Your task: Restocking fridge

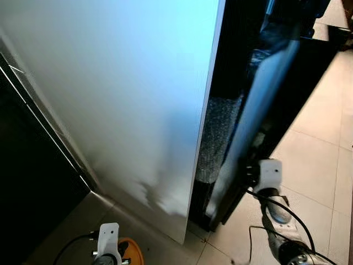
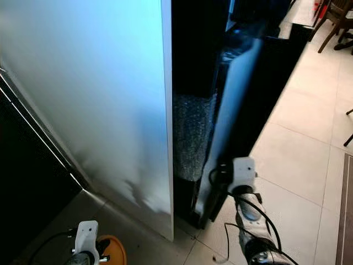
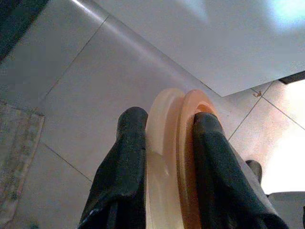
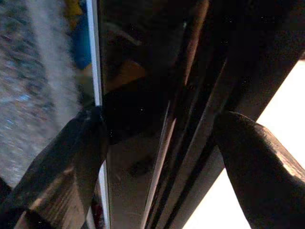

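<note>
Nearest to us, at seven o'clock in the head views, our left gripper (image 3: 164,157) hung low over the tiled floor (image 1: 314,160), fingers closed on an orange-and-cream disc (image 3: 174,143), probably a lid or small plate meant for the fridge; we judged it was kept down and aside, clear of the door's swing. At five o'clock our right gripper (image 4: 162,157) reached forward with its fingers (image 4: 62,162) spread on either side of the dark door (image 1: 259,116), not yet clamped, apparently to pull it wider. That door stood partly open beside the white panel (image 1: 121,99), showing a speckled grey strip in the gap near the middle of the head views.
</note>
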You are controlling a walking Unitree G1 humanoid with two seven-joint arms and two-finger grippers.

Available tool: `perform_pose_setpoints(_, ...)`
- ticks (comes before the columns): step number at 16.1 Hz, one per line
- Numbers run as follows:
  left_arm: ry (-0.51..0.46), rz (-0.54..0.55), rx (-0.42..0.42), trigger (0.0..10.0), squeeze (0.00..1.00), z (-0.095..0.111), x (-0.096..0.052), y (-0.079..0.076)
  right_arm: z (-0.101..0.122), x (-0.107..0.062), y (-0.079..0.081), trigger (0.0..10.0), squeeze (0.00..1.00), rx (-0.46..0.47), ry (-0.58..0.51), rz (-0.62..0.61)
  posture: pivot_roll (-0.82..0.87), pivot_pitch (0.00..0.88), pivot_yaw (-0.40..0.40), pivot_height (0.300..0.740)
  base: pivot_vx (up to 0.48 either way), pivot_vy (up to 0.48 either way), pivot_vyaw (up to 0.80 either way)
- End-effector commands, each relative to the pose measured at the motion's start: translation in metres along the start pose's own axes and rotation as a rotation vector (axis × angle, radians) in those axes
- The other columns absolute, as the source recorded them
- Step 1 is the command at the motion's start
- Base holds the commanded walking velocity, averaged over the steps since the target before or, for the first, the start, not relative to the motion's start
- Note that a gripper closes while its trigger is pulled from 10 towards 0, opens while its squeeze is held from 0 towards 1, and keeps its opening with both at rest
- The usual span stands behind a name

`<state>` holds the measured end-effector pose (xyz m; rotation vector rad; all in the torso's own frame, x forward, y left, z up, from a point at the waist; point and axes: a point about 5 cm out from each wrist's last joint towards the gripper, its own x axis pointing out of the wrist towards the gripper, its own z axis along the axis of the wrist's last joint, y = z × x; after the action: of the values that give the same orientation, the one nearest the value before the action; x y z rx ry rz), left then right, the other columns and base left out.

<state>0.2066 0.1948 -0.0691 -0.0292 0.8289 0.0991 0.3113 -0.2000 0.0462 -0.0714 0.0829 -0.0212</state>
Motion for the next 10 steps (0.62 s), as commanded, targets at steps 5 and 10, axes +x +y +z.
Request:
perform_pose_setpoints(5, 0.135, 0.008, -0.019, 10.0, 0.0, -0.04, -0.011, 0.013, -0.025, -0.028, -0.071, 10.0, 0.0, 0.033, 0.138, -0.347, -0.09, 0.085, -0.031, 0.74, 0.0, 0.0, 0.0)
perform_pose_setpoints(10, 0.139, 0.016, -0.02, 10.0, 0.0, -0.043, -0.013, 0.019, -0.029, -0.041, -0.094, 10.0, 0.0, -0.018, 0.163, -0.453, -0.1, 0.083, -0.032, 0.74, 0.0, 0.0, 0.0)
